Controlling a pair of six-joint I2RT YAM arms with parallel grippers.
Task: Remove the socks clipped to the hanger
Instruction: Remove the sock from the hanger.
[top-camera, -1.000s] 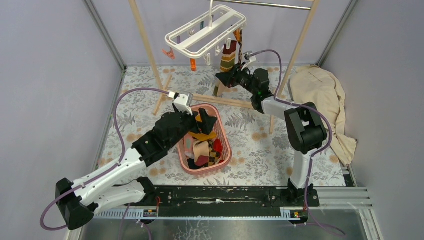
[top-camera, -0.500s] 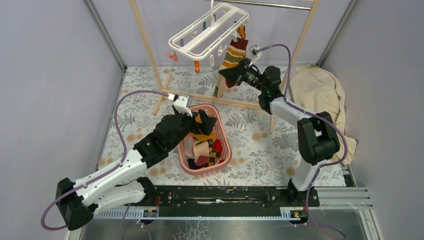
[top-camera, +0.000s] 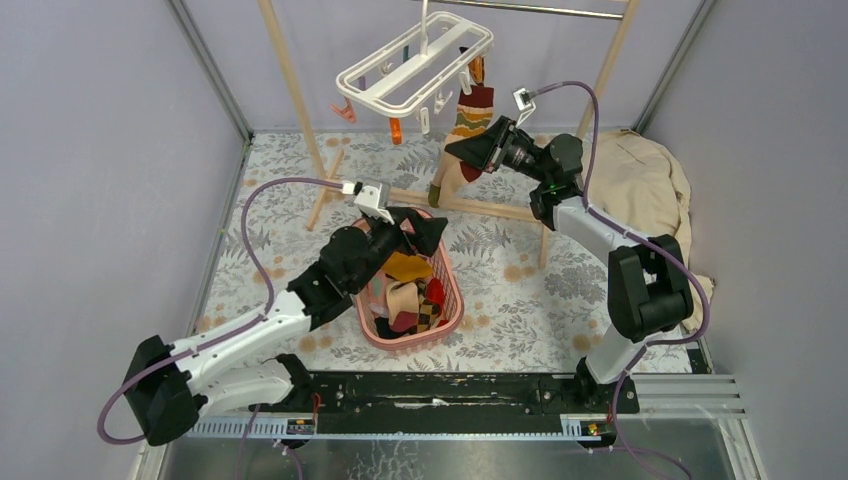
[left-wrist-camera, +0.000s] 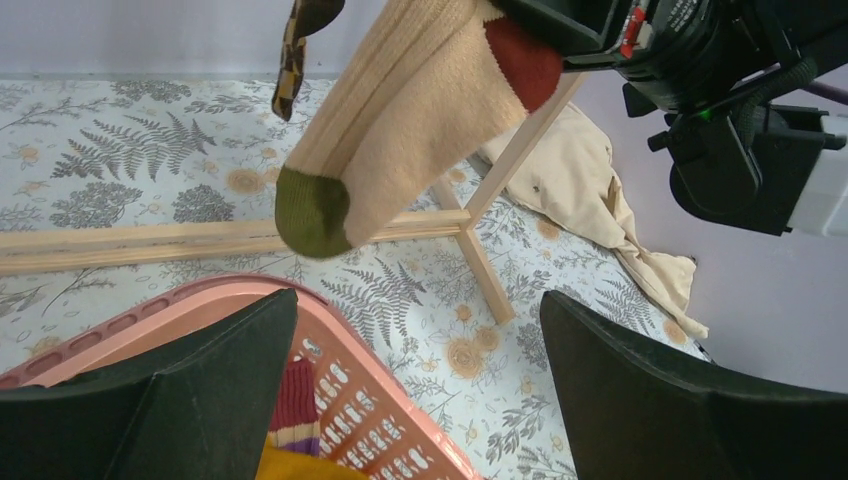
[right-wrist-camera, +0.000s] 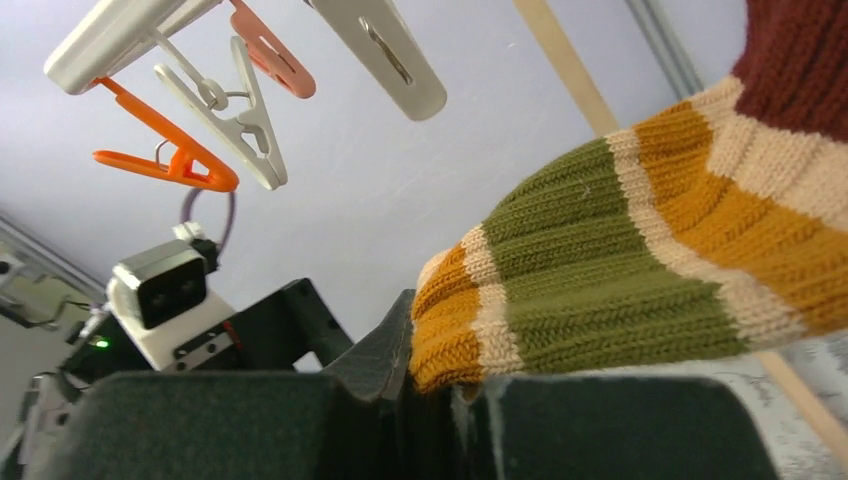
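The white hanger (top-camera: 415, 65) hangs from the rod at the back, with a striped sock (top-camera: 468, 112) and a brown argyle sock (top-camera: 477, 72) clipped to its right end. My right gripper (top-camera: 466, 150) is shut on the striped sock just below the hanger. In the right wrist view its jaws (right-wrist-camera: 450, 400) pinch the mustard and olive knit (right-wrist-camera: 640, 260), under empty orange (right-wrist-camera: 170, 160) and white clips (right-wrist-camera: 240, 120). The sock's beige foot with a green toe (left-wrist-camera: 400, 130) dangles ahead of my left gripper (left-wrist-camera: 420, 390), which is open over the basket rim.
A pink basket (top-camera: 450, 290) under the left gripper holds several loose socks. The wooden rack's legs (top-camera: 300, 110) and floor bar (top-camera: 440, 200) stand behind it. A beige cloth (top-camera: 640, 190) lies at the right wall. The metal rod (top-camera: 530, 10) carries the hanger.
My right gripper has risen toward the hanger and shut on the striped sock. The hanger has swung slightly. My left arm has shifted a little right over the basket, still open.
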